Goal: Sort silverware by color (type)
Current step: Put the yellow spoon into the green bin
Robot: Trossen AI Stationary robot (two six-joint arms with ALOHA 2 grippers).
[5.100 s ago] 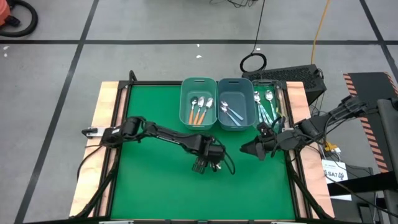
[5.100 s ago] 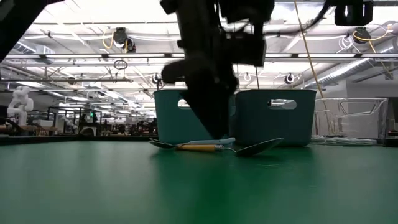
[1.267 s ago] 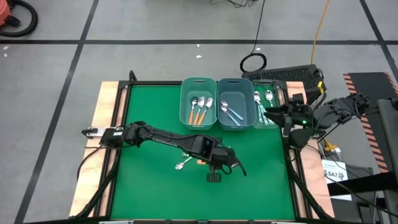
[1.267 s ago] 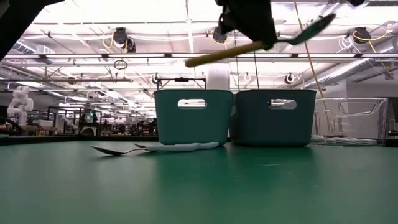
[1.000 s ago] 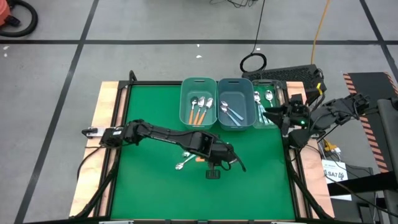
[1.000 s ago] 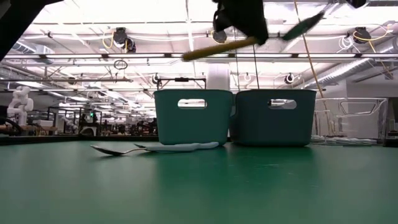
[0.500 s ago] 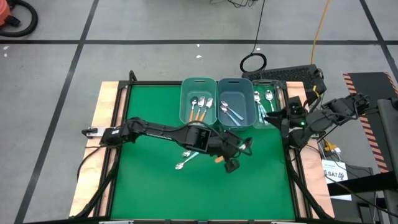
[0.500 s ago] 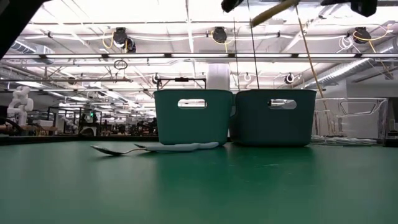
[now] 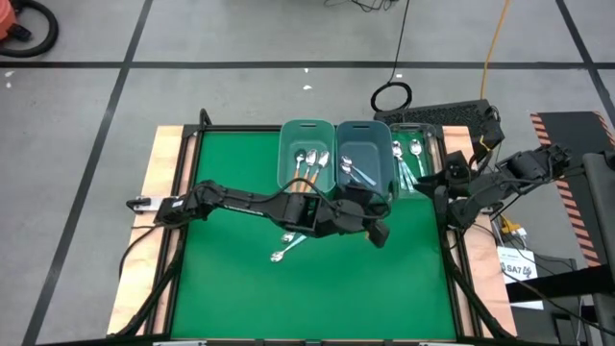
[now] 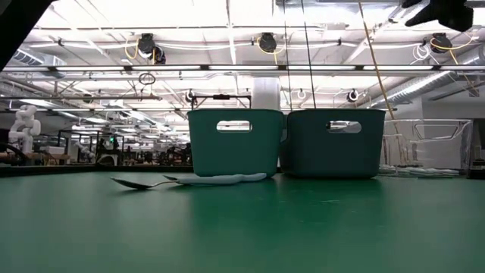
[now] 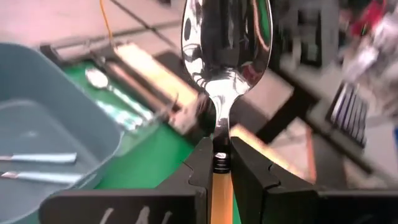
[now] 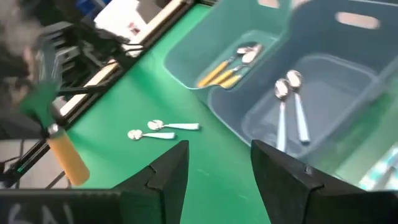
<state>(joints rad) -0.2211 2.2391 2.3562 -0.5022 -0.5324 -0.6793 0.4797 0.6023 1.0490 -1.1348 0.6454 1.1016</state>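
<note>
While clamped by its orange handle | spoon (image 11: 225, 50) sticks out beyond left claw (image 11: 221, 163) | right claw (image 12: 214, 163) spread, empty

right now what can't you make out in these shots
- Orange-handled spoon in the left pincer: the left wrist view's edge cuts off its handle; the high view hides it under the arm.
- Two spoons on the mat: partly covered by the left arm in the high view.
- Rightmost tray's spoons: partly covered by the right arm in the high view.

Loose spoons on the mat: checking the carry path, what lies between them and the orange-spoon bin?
High view: left arm over the green mat between loose spoons and orange-spoon bin.
</note>
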